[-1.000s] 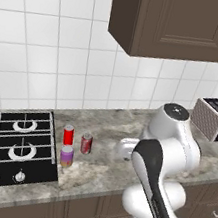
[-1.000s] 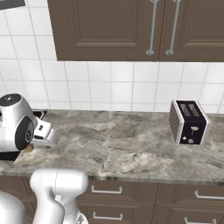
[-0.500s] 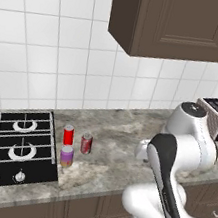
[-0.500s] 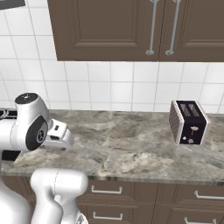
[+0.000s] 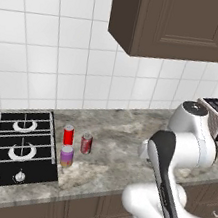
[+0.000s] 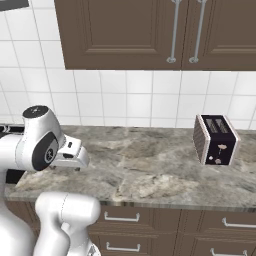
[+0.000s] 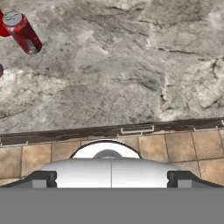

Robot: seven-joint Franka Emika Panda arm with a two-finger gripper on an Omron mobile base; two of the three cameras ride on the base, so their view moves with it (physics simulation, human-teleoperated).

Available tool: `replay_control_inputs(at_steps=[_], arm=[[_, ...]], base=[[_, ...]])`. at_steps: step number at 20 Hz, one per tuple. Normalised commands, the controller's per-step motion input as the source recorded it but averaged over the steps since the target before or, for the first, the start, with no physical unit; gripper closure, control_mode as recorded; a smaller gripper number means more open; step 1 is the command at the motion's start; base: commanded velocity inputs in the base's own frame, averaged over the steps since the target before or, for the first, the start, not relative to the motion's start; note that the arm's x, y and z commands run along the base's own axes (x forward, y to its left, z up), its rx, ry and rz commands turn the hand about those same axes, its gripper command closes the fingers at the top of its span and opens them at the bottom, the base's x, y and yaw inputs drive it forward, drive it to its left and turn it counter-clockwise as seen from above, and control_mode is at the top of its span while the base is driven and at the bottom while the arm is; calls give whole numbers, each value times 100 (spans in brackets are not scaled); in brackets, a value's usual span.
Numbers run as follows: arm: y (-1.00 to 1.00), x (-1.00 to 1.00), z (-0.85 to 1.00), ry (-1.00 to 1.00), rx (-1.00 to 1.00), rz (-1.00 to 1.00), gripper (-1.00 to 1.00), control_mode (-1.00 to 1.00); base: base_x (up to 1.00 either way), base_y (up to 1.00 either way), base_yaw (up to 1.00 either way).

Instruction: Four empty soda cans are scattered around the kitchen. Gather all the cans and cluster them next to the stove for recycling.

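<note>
We see three of the soda cans standing upright on the grey marbled counter (image 5: 122,159), clustered just beside the right edge of the stove (image 5: 12,150): the bright red can (image 5: 68,135) nearest the wall, the dark red can with a silver rim (image 5: 86,143) just to its right, and a purple can with a tan band (image 5: 66,156) in front of the bright red one, near the stove's corner. The three stand close together, though we cannot tell whether any of them touch. Our arm (image 5: 186,145) rises over the front edge of the counter, well to the right of the cans, with its hand (image 6: 70,155) held above bare stone. From the hand view, the dark red can (image 7: 25,32) sits in the upper left corner, with a sliver of bright red just beside it at the edge, and below the stone we look down past the counter's front edge to drawer handles (image 7: 137,129) and a tan tiled floor (image 7: 183,148). The jaws stand wide apart and hold nothing. A dark toaster (image 6: 216,139) sits on the counter far to the right, near the white tiled wall (image 6: 125,95), under dark brown upper cabinets (image 6: 150,30).
</note>
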Motion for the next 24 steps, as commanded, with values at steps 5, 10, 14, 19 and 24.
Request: replay_control_inputs(at_steps=[5, 10, 14, 19, 24], arm=[[0, 0, 0, 0, 0, 0, -100, -100], [0, 0, 0, 0, 0, 0, -100, 100], [0, 0, 0, 0, 0, 0, -100, 100], [0, 0, 0, 0, 0, 0, -100, 100], [0, 0, 0, 0, 0, 0, -100, 100]], base=[[0, 0, 0], [-13, 1, 0], [-100, -17, -2], [-80, -5, -30], [-19, 0, -78]])
